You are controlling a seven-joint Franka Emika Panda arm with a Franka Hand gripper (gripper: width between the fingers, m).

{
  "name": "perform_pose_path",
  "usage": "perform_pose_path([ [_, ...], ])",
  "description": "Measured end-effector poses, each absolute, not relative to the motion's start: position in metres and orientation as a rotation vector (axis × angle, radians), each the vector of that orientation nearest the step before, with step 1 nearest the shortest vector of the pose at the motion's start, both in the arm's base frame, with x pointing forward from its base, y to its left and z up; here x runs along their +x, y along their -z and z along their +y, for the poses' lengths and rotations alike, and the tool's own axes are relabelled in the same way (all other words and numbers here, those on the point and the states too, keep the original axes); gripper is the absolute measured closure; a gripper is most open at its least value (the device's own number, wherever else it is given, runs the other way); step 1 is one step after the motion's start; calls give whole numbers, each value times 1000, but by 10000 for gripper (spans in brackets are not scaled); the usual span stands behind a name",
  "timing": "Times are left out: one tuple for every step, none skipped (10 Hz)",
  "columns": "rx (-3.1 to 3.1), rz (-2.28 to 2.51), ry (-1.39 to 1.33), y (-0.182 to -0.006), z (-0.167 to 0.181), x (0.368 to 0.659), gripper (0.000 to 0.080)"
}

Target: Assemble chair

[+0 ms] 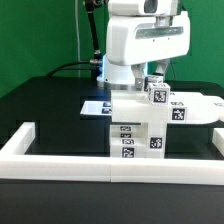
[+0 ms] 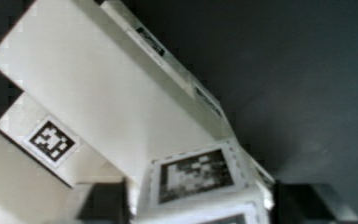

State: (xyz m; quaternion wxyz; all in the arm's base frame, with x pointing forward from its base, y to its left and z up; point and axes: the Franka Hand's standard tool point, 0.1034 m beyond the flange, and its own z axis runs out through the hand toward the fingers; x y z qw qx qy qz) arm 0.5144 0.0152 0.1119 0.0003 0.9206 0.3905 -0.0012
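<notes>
1. The gripper (image 2: pixel 197 205) pinches a small tagged block (image 1: pixel 157 92) atop the chair (image 1: pixel 140 128), its fingers (image 2: pixel 101 200) flanking the block.
2. The white chair stands on the black table (image 1: pixel 45 110), just behind the white border rail (image 1: pixel 110 165).
3. The marker board (image 1: pixel 97 107) lies flat beside the chair, toward the exterior view's left.
</notes>
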Motion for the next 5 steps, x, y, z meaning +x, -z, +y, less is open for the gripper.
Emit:
perform_pose_path([
  [2915,1172,4,-112,15,514,514],
  [2953,1072,4,-112,15,514,514],
  [2998,938,4,-112,15,514,514],
  [3030,829,4,-112,16,514,514],
  [3053,738,4,-112,16,514,514],
])
